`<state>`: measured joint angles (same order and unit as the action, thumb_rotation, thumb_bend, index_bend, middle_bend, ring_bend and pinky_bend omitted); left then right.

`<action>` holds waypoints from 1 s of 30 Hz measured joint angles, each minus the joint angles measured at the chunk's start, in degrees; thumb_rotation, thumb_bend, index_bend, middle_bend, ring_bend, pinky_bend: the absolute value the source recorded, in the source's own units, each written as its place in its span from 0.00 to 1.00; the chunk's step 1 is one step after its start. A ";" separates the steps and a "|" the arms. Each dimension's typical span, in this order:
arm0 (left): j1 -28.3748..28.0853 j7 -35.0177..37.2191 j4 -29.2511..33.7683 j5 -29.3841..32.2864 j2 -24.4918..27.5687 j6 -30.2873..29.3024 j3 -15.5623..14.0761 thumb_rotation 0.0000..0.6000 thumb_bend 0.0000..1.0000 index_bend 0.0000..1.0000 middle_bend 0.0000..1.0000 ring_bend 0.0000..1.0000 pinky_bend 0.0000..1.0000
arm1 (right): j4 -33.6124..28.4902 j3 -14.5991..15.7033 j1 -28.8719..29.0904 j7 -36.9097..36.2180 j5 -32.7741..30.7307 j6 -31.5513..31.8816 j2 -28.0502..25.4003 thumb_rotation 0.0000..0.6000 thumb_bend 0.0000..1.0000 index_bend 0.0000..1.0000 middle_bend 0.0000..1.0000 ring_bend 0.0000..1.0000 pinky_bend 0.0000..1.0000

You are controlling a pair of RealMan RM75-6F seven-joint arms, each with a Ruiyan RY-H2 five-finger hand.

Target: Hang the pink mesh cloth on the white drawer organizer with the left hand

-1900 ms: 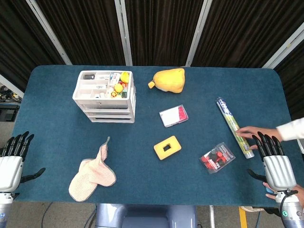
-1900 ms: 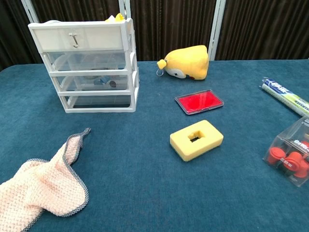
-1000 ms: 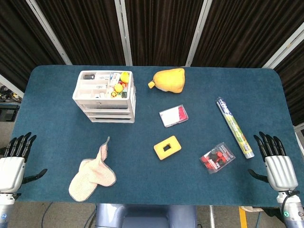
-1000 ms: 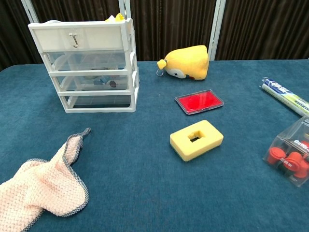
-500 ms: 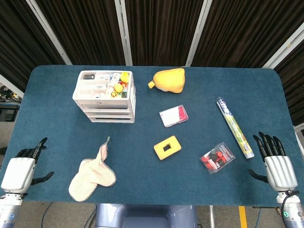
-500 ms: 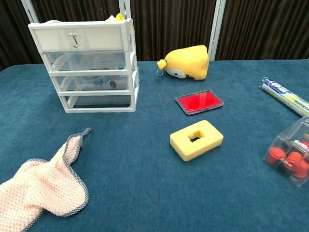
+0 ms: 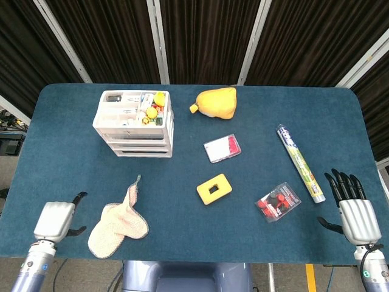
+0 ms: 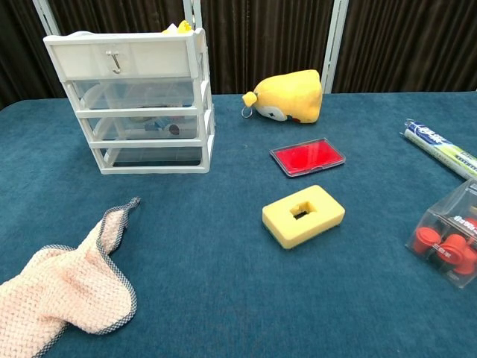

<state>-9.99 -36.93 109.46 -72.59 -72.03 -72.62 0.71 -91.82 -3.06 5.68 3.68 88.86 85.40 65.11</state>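
The pink mesh cloth point(image 7: 118, 222) point(image 8: 63, 294) lies crumpled near the table's front left edge, with a narrow dark-edged tip pointing to the back. The white drawer organizer point(image 7: 134, 125) point(image 8: 138, 97) stands at the back left, its top tray full of small items. My left hand point(image 7: 58, 220) hovers at the front edge just left of the cloth, apart from it and holding nothing; only two of its dark fingers show, spread apart. My right hand point(image 7: 355, 213) hovers at the front right corner with its fingers spread and nothing in it. Neither hand appears in the chest view.
A yellow plush toy point(image 7: 216, 102) lies right of the organizer. A red flat case point(image 7: 222, 148), a yellow foam block point(image 7: 214, 188), a clear box of red pieces point(image 7: 278, 202) and a long wrapped roll point(image 7: 299, 163) are spread over the middle and right.
My left hand has moved right along the front edge toward the cloth and turned, so fewer fingers show. A person's hand that touched the roll has gone. The right hand stays put.
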 measured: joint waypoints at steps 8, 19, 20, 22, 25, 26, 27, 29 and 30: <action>-4.19 -7.61 0.34 7.81 -6.51 2.02 1.92 0.95 0.13 0.23 0.93 0.87 0.69 | -0.02 -0.05 -0.01 -0.27 -0.11 -0.03 -0.07 1.00 0.00 0.00 0.00 0.00 0.00; -8.97 -14.28 -1.30 12.42 -13.14 3.28 1.48 0.95 0.14 0.23 0.93 0.87 0.69 | -0.10 -0.16 -0.07 -0.64 -0.33 0.01 -0.18 1.00 0.00 0.00 0.00 0.00 0.00; -9.09 -14.60 -1.33 12.52 -13.41 3.11 1.07 0.95 0.14 0.23 0.93 0.87 0.69 | -0.06 -0.16 -0.07 -0.68 -0.37 -0.03 -0.16 1.00 0.00 0.00 0.00 0.00 0.00; -9.20 -14.88 -1.33 12.84 -13.71 2.86 0.59 0.95 0.14 0.24 0.93 0.87 0.69 | -0.04 -0.17 -0.08 -0.77 -0.37 -0.02 -0.15 1.00 0.00 0.00 0.00 0.00 0.00; -9.46 -15.43 -1.30 13.55 -14.08 2.44 0.05 0.95 0.14 0.24 0.93 0.87 0.69 | -0.03 -0.19 -0.10 -0.81 -0.27 0.11 -0.14 1.00 0.00 0.00 0.00 0.00 0.00; -9.64 -15.74 -1.38 13.82 -14.19 2.32 -0.14 0.95 0.14 0.24 0.93 0.87 0.69 | -0.06 -0.18 -0.10 -0.84 -0.23 0.11 -0.15 1.00 0.00 0.00 0.00 0.00 0.00; -9.76 -15.89 -1.48 14.05 -14.30 2.26 -0.22 0.95 0.15 0.24 0.93 0.87 0.69 | -0.06 -0.18 -0.09 -0.82 -0.21 0.11 -0.15 1.00 0.00 0.00 0.00 0.00 0.00; -9.99 -16.06 -1.77 14.60 -14.59 2.18 -0.31 0.95 0.15 0.24 0.93 0.87 0.69 | -0.04 -0.21 -0.10 -0.74 -0.21 0.16 -0.11 1.00 0.00 0.00 0.00 0.00 0.00; -10.16 -16.17 -2.08 15.03 -14.88 2.16 -0.34 0.95 0.15 0.24 0.93 0.87 0.69 | -0.06 -0.22 -0.11 -0.75 -0.24 0.17 -0.10 1.00 0.00 0.00 0.00 0.00 0.00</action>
<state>-20.16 -53.10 107.38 -57.56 -86.91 -70.45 0.36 -91.88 -3.28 5.58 2.94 88.61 85.57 65.01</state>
